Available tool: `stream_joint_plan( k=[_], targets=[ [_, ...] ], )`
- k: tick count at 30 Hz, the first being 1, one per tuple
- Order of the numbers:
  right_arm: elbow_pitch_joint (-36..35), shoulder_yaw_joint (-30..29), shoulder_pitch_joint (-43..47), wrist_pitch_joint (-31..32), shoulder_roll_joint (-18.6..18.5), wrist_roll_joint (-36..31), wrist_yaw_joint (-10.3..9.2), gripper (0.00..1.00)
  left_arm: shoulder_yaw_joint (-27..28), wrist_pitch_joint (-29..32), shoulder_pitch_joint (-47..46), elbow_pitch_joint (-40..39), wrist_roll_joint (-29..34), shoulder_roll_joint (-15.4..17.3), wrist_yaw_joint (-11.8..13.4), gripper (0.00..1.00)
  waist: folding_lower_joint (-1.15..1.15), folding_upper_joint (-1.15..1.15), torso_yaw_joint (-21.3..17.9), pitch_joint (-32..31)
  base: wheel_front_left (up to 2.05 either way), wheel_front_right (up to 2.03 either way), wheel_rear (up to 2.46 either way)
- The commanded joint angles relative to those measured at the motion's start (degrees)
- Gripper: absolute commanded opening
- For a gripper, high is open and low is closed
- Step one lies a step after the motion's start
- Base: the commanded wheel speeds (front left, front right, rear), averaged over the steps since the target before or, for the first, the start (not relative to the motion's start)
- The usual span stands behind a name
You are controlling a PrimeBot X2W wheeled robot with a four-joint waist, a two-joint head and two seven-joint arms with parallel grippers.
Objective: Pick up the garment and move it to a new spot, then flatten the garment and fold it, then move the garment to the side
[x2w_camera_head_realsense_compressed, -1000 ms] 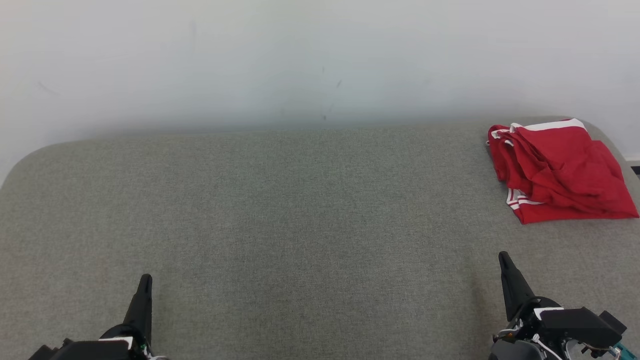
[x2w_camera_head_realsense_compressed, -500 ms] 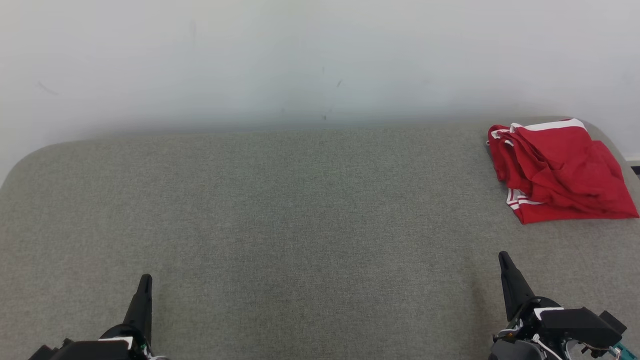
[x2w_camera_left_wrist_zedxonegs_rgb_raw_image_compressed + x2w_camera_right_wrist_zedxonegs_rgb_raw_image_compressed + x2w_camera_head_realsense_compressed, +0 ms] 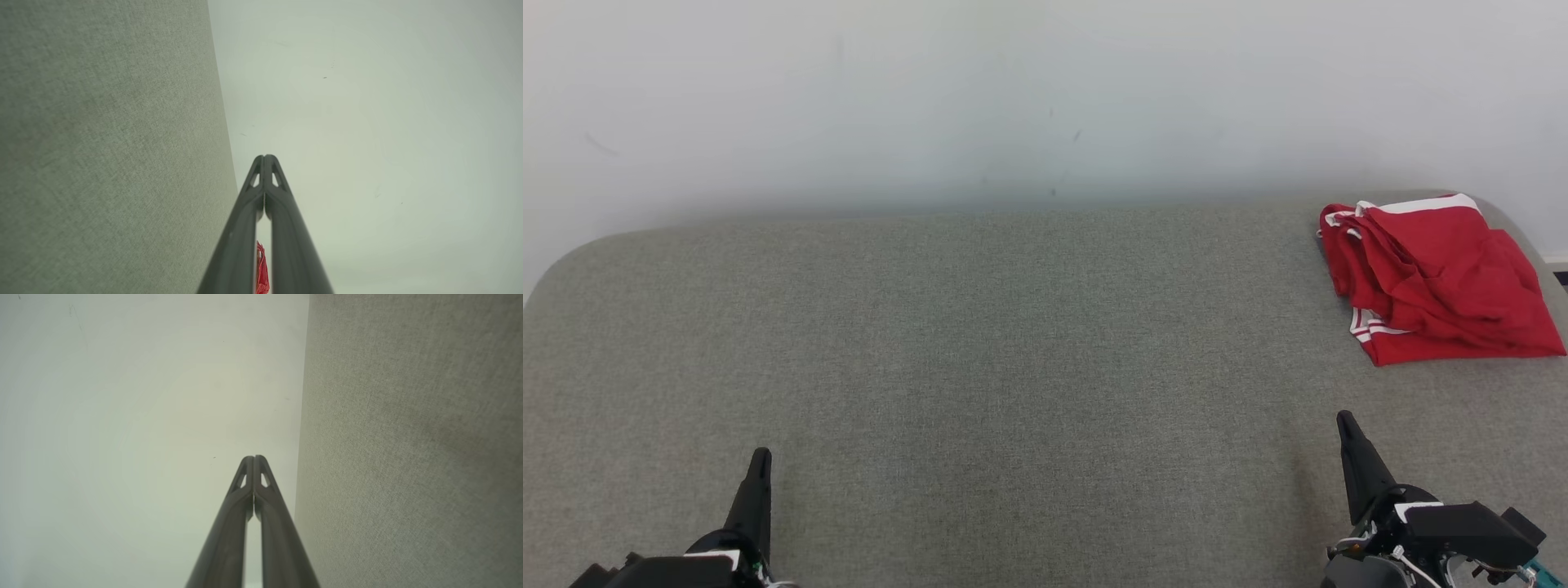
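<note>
The garment is red with white trim and lies folded in a bundle at the far right of the grey fabric surface. A sliver of the garment peeks between the fingers in the left wrist view. My left gripper rests at the lower left, shut and empty, far from the garment. My right gripper sits at the lower right, also shut and empty, a short way in front of the garment. In each wrist view the fingertips of the left gripper and right gripper touch.
A pale wall rises right behind the surface's far edge. The surface has rounded corners at the far left and far right, and the garment lies close to the right edge.
</note>
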Motion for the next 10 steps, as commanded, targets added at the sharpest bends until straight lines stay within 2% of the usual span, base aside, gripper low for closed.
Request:
stream_joint_plan(
  k=[1, 10],
  targets=[
    [0.0, -0.1, -0.4, 0.1, 0.1, -0.3, -0.11, 0.00, 0.2, 0.0, -0.5, 0.0, -0.3, 0.0, -0.2, 0.00, 0.00, 0.00, 0.0, 0.0, 0.00, 0.00, 0.00],
    [0.0, -0.1, -0.4, 0.1, 0.2, -0.3, -0.11, 0.00, 0.2, 0.0, -0.5, 0.0, -0.3, 0.0, -0.2, 0.00, 0.00, 0.00, 0.0, 0.0, 0.00, 0.00, 0.00]
  ],
)
